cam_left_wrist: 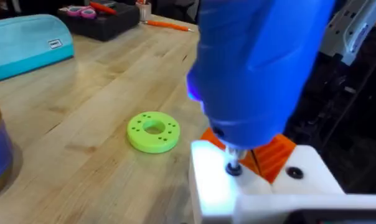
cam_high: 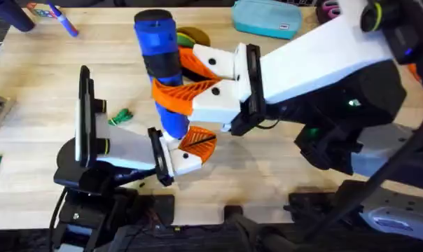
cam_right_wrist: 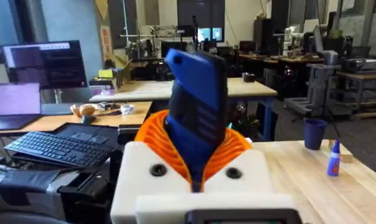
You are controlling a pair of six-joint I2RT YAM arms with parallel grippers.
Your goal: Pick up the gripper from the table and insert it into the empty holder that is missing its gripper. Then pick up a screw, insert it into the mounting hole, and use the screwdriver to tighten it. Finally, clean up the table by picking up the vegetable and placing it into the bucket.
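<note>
The right gripper [cam_high: 187, 80] is clamped on the screwdriver [cam_high: 160, 59], its 2 orange ribbed fingers [cam_high: 175, 98] closed around the black band at the tool's middle, so the blue body stands nearly upright with its tip pointing down. Held this way, the shaft lines up with the mounting hole directly below the gripper.

In the left wrist view the screwdriver [cam_left_wrist: 256, 68] comes down onto a small dark screw head [cam_left_wrist: 233, 168] seated in the top of the white holder [cam_left_wrist: 238, 186], with the orange gripper [cam_left_wrist: 272, 152] already slotted in just behind the tip. From overhead, that orange piece [cam_high: 197, 142] sits at the end of the holder [cam_high: 180, 159] on the left arm, right under the tool. The left arm has no working fingers of its own here (it is the part being repaired), so I cannot tell any open or closed state for it.

This looks like the tightening step. The vegetable [cam_high: 120, 116] lies on the table [cam_high: 43, 84] beyond the holder, to the left arm's outer side, untouched, so cleanup is still to come.
</note>
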